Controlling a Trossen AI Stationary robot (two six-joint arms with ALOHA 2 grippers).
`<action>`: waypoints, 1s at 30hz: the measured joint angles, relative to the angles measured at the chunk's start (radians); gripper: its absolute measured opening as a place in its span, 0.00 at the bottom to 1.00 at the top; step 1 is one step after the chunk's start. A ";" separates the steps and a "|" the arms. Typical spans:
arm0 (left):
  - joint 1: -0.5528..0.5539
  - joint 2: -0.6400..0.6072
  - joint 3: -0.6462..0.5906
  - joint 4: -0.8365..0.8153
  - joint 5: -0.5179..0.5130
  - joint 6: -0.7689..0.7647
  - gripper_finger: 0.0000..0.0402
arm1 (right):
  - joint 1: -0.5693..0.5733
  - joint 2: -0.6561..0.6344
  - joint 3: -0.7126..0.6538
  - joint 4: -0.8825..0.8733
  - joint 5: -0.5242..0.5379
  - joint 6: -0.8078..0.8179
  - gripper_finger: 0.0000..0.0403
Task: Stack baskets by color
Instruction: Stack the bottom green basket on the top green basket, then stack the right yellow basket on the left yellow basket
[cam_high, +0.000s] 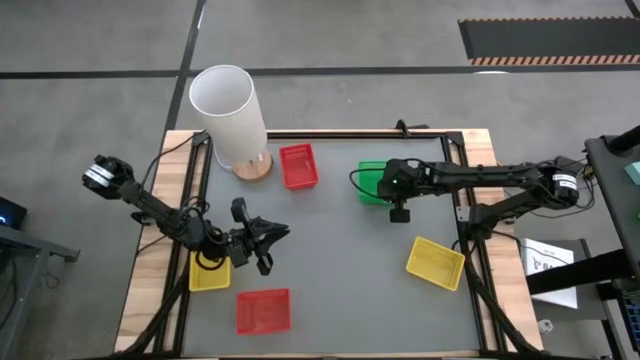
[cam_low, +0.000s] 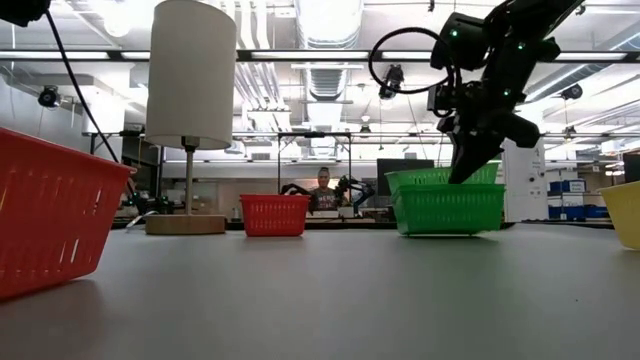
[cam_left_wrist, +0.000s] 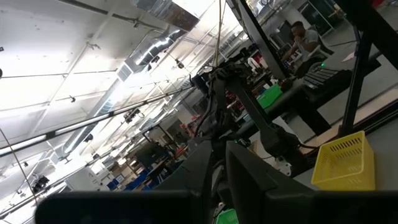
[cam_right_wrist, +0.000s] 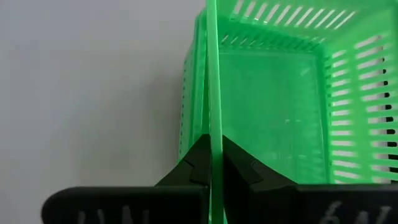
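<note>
Two green baskets sit one inside the other at the table's far middle; the upper green basket (cam_low: 430, 177) rises out of the lower green basket (cam_low: 450, 212). My right gripper (cam_high: 388, 192) slants down on them, shut on the upper one's wall. A red basket (cam_high: 298, 166) stands on its base beside them at the far side, another red basket (cam_high: 263, 310) at the near edge. One yellow basket (cam_high: 435, 262) lies near right, another yellow basket (cam_high: 209, 273) under my left arm. My left gripper (cam_high: 283, 233) hovers near left, shut on nothing. My right gripper pinches one side wall of the upper green basket at its rim (cam_right_wrist: 211, 134), one finger inside the basket and one outside. The fingers (cam_right_wrist: 245, 168) slant down from the table's right. The basket sits about level, partly inside the lower green basket (cam_right_wrist: 188, 93).
A tall white cylinder (cam_high: 230, 115) on a round wooden foot (cam_high: 253, 168) stands at the far left, close to the far red basket. Bare grey tabletop (cam_high: 340, 270) lies between the two arms. A person sits in the room behind the table.
</note>
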 joint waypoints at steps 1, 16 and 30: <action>0.000 0.000 0.000 0.000 0.000 0.000 0.08 | 0.000 0.001 0.000 0.000 -0.001 0.000 0.02; 0.000 0.000 0.000 0.000 0.000 0.000 0.08 | 0.000 0.001 0.000 -0.004 -0.011 0.087 0.17; 0.000 0.000 -0.006 -0.002 0.000 -0.012 0.08 | 0.056 -0.001 0.161 -0.253 -0.064 0.319 0.26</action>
